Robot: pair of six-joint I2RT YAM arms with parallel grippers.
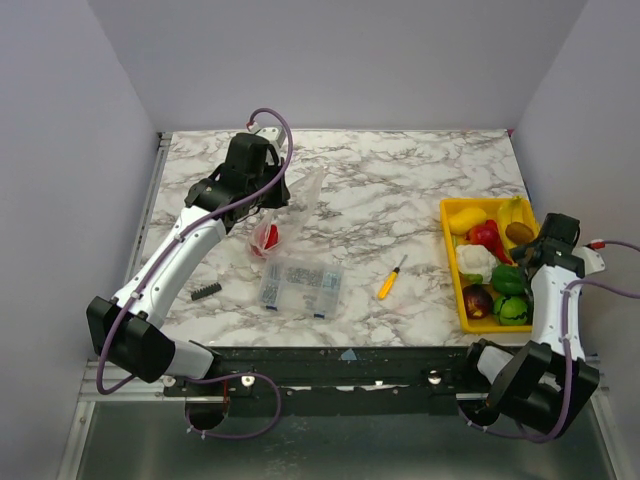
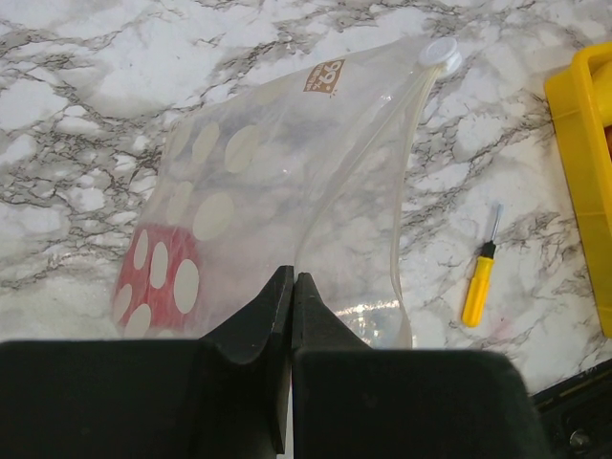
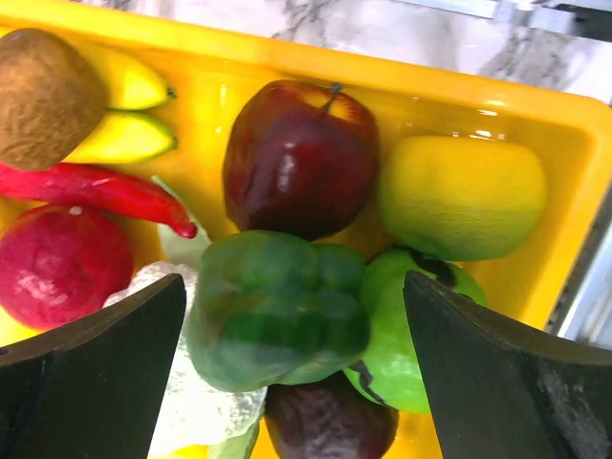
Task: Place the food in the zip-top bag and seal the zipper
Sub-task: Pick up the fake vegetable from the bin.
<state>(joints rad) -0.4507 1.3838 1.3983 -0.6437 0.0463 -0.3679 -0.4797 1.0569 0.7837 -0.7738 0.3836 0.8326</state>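
The yellow tray (image 1: 448,235) sits at the tabletop's right edge, within my right arm's reach. Over the left half, my left gripper (image 2: 292,282) pinches the zip-top bag (image 2: 287,172), lifting it for filling. My right gripper (image 3: 294,287) spreads wide above the green pepper (image 3: 277,311), ready to pick it.

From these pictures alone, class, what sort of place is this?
Probably a robotics test bench, not a kitchen: a left arm and right arm mounted at a marble-patterned table inside plain white walls, toy food in a yellow tray, and a parts box.
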